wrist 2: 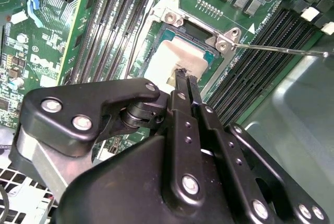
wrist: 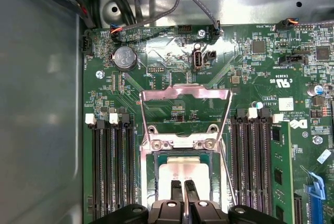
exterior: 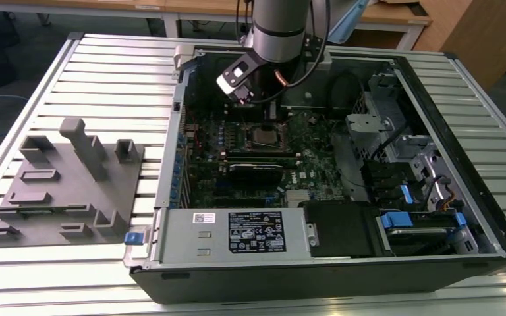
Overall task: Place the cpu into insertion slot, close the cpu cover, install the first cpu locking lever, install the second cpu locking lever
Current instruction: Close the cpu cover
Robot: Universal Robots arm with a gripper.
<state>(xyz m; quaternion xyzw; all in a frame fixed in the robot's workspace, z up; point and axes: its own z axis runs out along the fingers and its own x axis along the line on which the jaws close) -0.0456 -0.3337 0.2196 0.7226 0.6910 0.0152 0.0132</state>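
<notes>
— Ribbed metal table, open computer case lying on its side on it, grey fixture tray at the exterior view's left. Where are you?
— Inside the case, far half, over the green motherboard. My gripper hangs right above the insertion slot.
— Jaws?
— Nearly closed, just a sliver between the fingertips. Tips are at or just off the chip's top. Whether they touch or hold it, cannot tell.
— And the cpu?
— The cpu lies in the slot, flat, grey metal top facing up at me.
— Long axis?
— Near square, so none worth calling. Its edges run square with the slot rim and parallel to the memory slots on either side.
— Step?
— My read: placing is done or at its tail end. The cpu cover is swung up off the slot, hinged on the slot's right edge in the exterior view, so it's not closed. One locking lever, a thin rod, juts out sideways, unlatched.
— What does closing call for?
— Judgement only: tips clear of the socket first, then a push on the cover's free bar so it folds down over the cpu without nudging the chip.
</notes>
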